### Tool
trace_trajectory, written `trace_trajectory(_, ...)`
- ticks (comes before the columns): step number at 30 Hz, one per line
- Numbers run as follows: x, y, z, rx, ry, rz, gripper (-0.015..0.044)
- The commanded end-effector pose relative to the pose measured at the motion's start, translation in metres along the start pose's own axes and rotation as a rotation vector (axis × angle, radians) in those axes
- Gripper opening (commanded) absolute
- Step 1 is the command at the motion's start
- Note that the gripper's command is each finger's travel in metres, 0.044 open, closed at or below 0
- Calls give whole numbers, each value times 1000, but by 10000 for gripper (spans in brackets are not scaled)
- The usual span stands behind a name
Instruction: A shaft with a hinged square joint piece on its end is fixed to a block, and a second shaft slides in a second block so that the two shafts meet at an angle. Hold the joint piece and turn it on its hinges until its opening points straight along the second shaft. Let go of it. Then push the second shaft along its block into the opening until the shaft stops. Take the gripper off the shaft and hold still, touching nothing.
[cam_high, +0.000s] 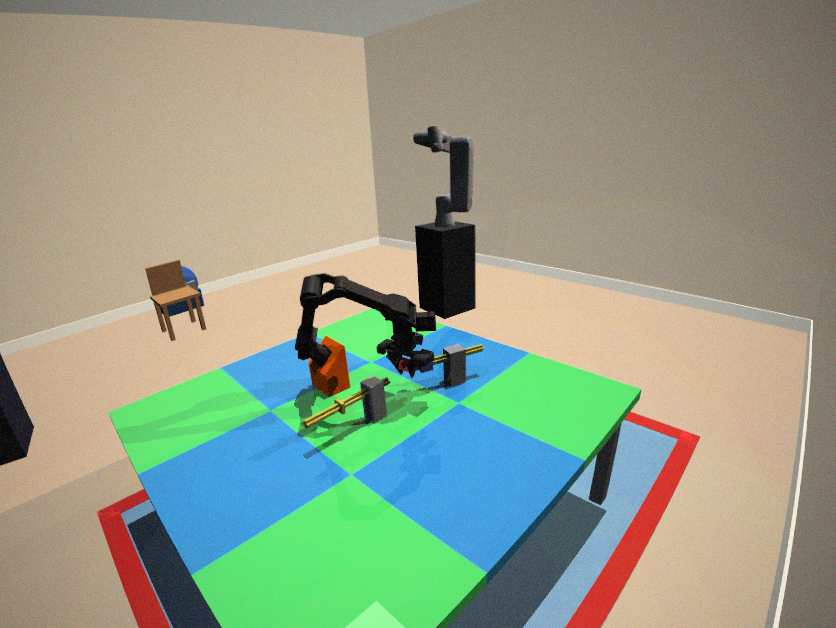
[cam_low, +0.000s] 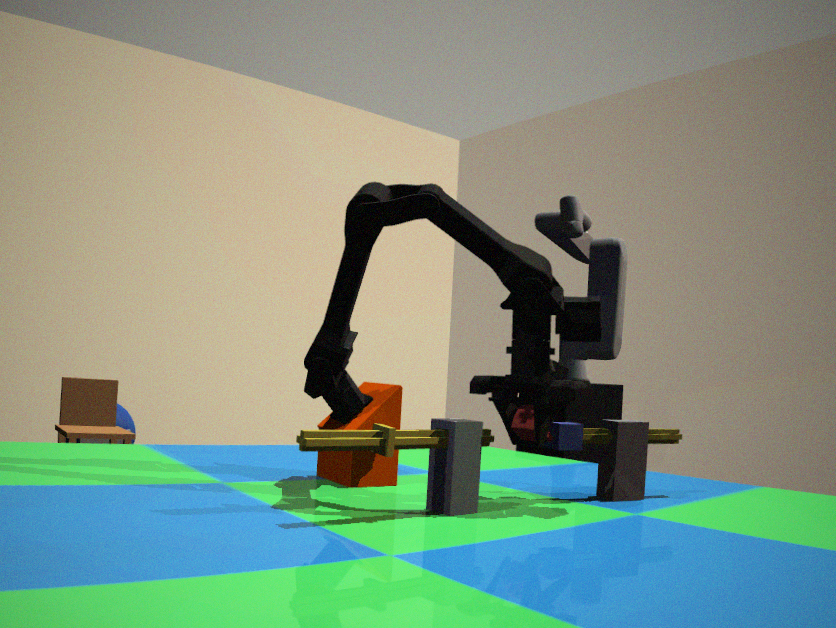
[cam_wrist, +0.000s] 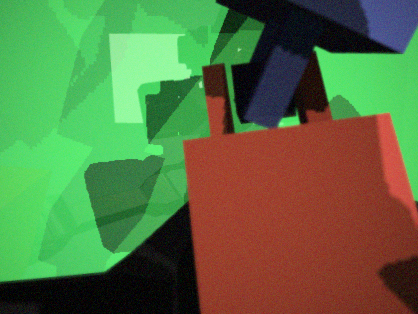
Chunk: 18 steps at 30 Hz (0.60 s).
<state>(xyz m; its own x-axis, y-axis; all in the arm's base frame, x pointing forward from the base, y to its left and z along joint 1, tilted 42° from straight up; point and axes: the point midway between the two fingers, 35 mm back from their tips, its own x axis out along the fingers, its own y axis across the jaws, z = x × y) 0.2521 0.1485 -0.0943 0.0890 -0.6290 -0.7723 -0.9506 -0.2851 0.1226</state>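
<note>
My gripper (cam_high: 408, 368) (cam_low: 524, 432) points down and is shut on the red joint piece (cam_high: 403, 365) (cam_low: 523, 417) (cam_wrist: 295, 215). In the wrist view the red piece is large, with two prongs around the arm of a dark blue part (cam_low: 567, 436) (cam_wrist: 277, 85). The blue part is on the end of the first yellow shaft (cam_high: 475, 350) (cam_low: 665, 436), fixed to the right grey block (cam_high: 454, 367) (cam_low: 622, 466). The second yellow shaft (cam_high: 321, 415) (cam_low: 341, 440), with a collar (cam_high: 340, 405) (cam_low: 385, 440), passes through the left grey block (cam_high: 373, 401) (cam_low: 463, 466). Its far tip is apart from the joint. The opening's exact direction is hidden.
The orange arm base (cam_high: 329, 368) (cam_low: 358, 466) stands behind the second shaft. Both grey blocks stand upright on the green and blue checkered table (cam_high: 256, 513) (cam_low: 135, 540). A grey robot arm on a black pedestal (cam_high: 445, 270) and a chair (cam_high: 174, 295) (cam_low: 89, 405) are beyond the table.
</note>
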Motion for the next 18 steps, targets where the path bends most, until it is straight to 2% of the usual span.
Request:
trace_trajectory(1,3,1,-1,18,-68,0,0)
trace_trajectory(8,8,2,-4,52,-192,-4,0)
trace_trajectory(18,9,3,-4,62,-220,-7,0)
